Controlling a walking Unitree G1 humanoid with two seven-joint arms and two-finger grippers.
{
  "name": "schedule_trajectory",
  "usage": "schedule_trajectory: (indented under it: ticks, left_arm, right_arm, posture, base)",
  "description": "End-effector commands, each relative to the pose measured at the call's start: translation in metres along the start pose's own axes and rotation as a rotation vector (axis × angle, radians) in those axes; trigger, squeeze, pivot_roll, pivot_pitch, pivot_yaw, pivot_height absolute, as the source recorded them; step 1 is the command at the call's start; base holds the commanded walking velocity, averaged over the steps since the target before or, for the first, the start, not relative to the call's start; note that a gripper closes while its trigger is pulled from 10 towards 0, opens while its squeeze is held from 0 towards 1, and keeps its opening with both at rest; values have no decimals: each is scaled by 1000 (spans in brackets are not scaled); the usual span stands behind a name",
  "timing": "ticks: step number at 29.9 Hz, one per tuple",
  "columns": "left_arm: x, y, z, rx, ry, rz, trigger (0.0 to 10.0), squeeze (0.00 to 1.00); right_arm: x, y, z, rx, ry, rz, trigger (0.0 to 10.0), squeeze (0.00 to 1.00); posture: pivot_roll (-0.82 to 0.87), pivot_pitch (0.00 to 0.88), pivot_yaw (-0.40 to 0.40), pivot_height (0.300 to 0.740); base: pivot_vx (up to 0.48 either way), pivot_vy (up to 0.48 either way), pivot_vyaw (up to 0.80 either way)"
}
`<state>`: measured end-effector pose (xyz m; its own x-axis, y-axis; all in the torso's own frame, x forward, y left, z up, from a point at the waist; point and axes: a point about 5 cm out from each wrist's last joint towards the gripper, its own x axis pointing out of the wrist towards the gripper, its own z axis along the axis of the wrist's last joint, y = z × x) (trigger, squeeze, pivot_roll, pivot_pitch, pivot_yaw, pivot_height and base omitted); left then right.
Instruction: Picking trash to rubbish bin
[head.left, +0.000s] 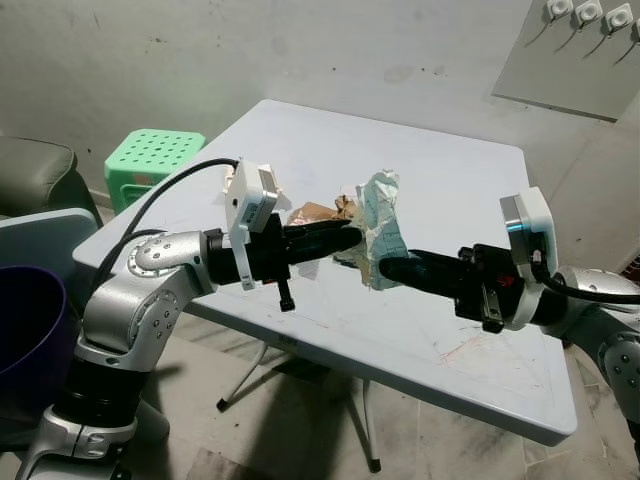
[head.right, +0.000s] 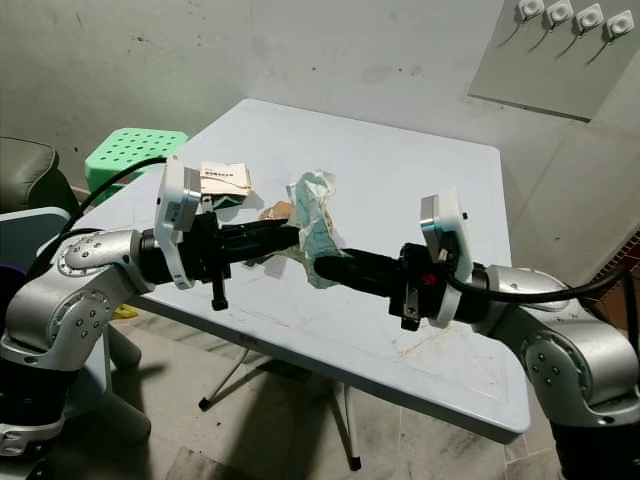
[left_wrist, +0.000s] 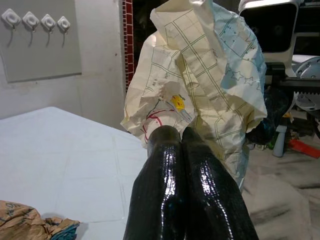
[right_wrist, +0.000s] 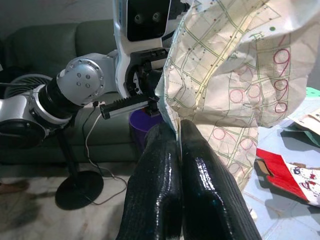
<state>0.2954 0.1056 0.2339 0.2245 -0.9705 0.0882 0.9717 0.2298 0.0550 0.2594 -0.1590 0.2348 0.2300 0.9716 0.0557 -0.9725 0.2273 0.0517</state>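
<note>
Risk: both hands pinch the same crumpled paper (head.left: 380, 225); pulling apart could tear it, or it could slip out on the way to the purple bin (head.left: 30, 330).
Paper: held above the white table (head.left: 450, 330), between the two hands, near other scraps (head.left: 318, 212).
Left hand (head.left: 352, 238): closed on the paper, arm reaching inward.
Right hand (head.left: 388, 268): closed on its lower edge, arm level, pointing inward.
</note>
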Motion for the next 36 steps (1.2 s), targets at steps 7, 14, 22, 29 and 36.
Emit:
schedule_trajectory:
  ticks: [7, 14, 22, 29, 36]
  left_arm:
    - [2, -2, 9, 38, 3, -30, 0, 0]
    - [1, -2, 9, 40, 7, -32, 0, 0]
    - [-2, 3, 10, 49, 9, -6, 0, 0]
    - [-11, 12, 8, 41, -13, 86, 0, 0]
    - [-22, 16, 6, 29, -42, 192, 0, 0]
  right_arm:
    - [-4, -3, 8, 20, -34, -17, 10000, 1000]
    - [-3, -2, 7, 15, -37, -14, 10000, 1000]
    - [-6, -3, 2, 34, -35, -22, 10000, 1000]
    - [-9, -4, -8, 55, -40, -51, 10000, 1000]
    - [-10, -3, -14, 62, -49, -79, 10000, 1000]
  posture:
    - [13, 0, -42, 740]
    - [13, 0, -40, 740]
    - [12, 0, -35, 740]
    - [11, 0, -33, 740]
    - [12, 0, -32, 740]
  base:
    - [0, 0, 0]
    - [0, 0, 0]
    - [0, 0, 0]
    - [0, 0, 0]
    - [0, 0, 0]
